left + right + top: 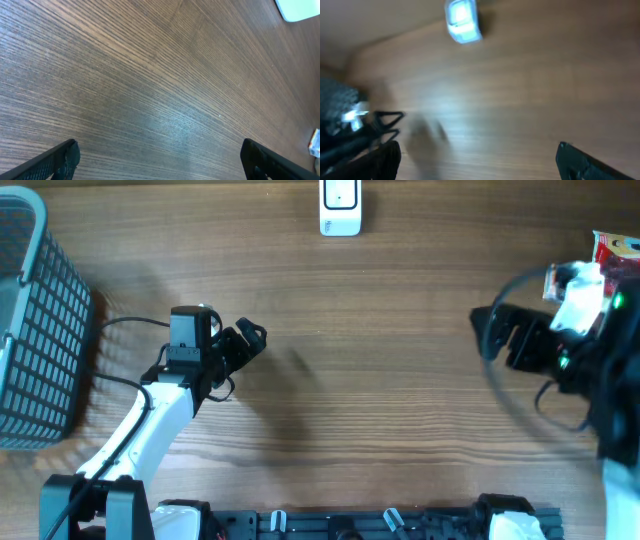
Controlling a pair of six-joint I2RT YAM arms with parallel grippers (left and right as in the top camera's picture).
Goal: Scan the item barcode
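Jaws on both arms stand wide apart with nothing between them. The left gripper (245, 350) hangs over bare wood toward the left of the wooden bench (400, 420), and the right gripper (492, 338) hangs over bare wood near its right edge. Past the right arm, at the bench's far right corner, lies the item, a red and yellow printed packet (617, 248), half hidden and untouched. A white rectangular barcode scanner (340, 208) sits mid far edge, and a grey plastic mesh basket (40, 330) stands at the left edge. The pick-up looks not yet begun. Next, the right gripper would need to reach the packet, close on it, and present its barcode to the scanner. Where that barcode lies cannot be told.
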